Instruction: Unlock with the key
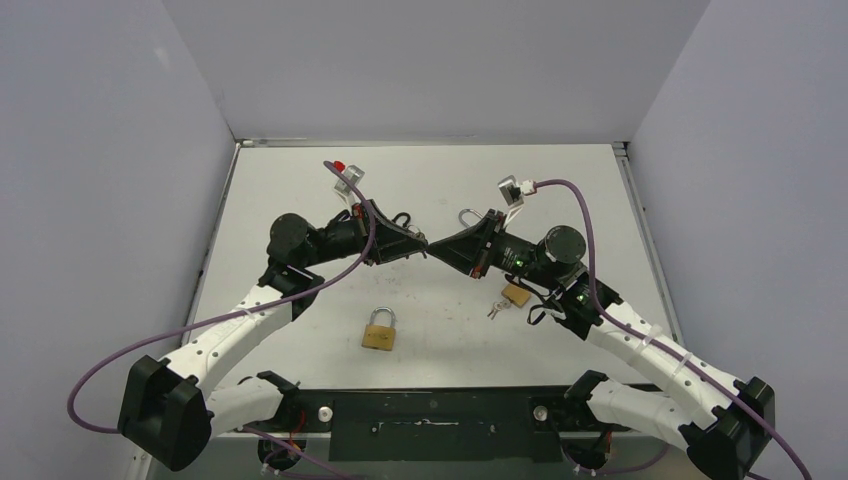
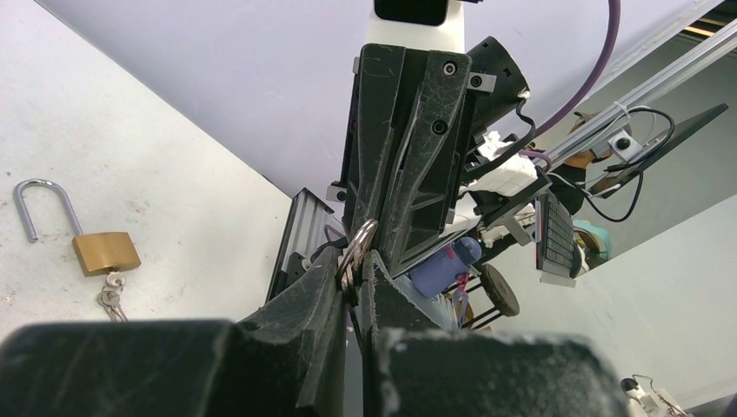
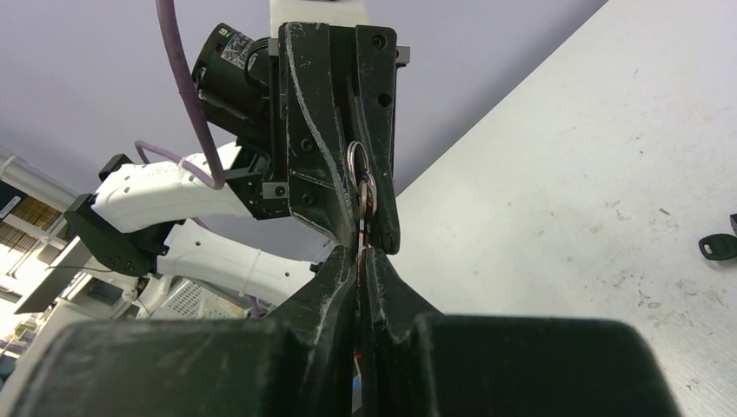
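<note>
My two grippers meet tip to tip above the middle of the table. My left gripper (image 1: pixel 412 245) (image 2: pixel 356 271) is shut on a silver key ring (image 2: pixel 360 247). My right gripper (image 1: pixel 447 247) (image 3: pixel 361 257) is shut on a thin key hanging from that ring (image 3: pixel 361 181). A closed brass padlock (image 1: pixel 380 332) lies on the table in front of them. A second brass padlock (image 1: pixel 516 294) with keys (image 1: pixel 496 309) at its base lies partly under my right arm. In the left wrist view a brass padlock (image 2: pixel 105 252) lies with its shackle raised and keys (image 2: pixel 110 300) at its base.
A silver shackle (image 1: pixel 467 215) shows just behind my right gripper, its body hidden. Black loops (image 1: pixel 401 218) lie behind my left gripper. A black key (image 3: pixel 717 248) lies on the table at the right edge of the right wrist view. Walls enclose three sides.
</note>
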`<move>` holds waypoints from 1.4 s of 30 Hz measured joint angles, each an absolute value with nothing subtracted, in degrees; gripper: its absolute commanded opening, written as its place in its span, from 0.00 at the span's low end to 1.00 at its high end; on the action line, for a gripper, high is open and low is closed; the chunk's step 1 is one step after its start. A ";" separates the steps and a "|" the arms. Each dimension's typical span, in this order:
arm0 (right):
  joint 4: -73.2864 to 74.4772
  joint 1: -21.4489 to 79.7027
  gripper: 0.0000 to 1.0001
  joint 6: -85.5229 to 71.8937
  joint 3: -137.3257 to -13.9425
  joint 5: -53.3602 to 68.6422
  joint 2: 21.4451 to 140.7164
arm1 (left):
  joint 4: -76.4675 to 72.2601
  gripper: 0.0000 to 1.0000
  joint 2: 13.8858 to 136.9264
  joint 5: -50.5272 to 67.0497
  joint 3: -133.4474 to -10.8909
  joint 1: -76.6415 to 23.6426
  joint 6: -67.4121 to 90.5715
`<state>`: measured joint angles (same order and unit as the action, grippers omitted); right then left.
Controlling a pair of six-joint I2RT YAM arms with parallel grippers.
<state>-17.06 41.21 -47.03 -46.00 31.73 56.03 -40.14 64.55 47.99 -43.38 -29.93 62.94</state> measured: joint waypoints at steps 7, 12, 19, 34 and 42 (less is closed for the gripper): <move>-16.71 41.17 0.00 -47.09 -46.17 31.92 56.03 | -40.21 0.19 64.53 47.97 -43.38 -29.89 63.66; -12.91 40.69 0.00 -47.62 -48.27 32.29 56.12 | -37.65 0.42 63.22 45.28 -43.03 -29.52 61.25; -6.90 40.14 0.00 -50.89 -50.28 34.98 57.82 | -36.60 0.67 59.57 41.76 -40.45 -28.67 58.87; 26.70 35.62 0.00 -65.41 -57.47 34.85 68.03 | -28.05 0.71 49.65 34.37 -31.64 -29.78 26.79; 40.38 33.50 0.00 -73.60 -57.19 36.69 68.38 | -28.51 0.66 54.48 34.68 -27.66 -43.07 6.76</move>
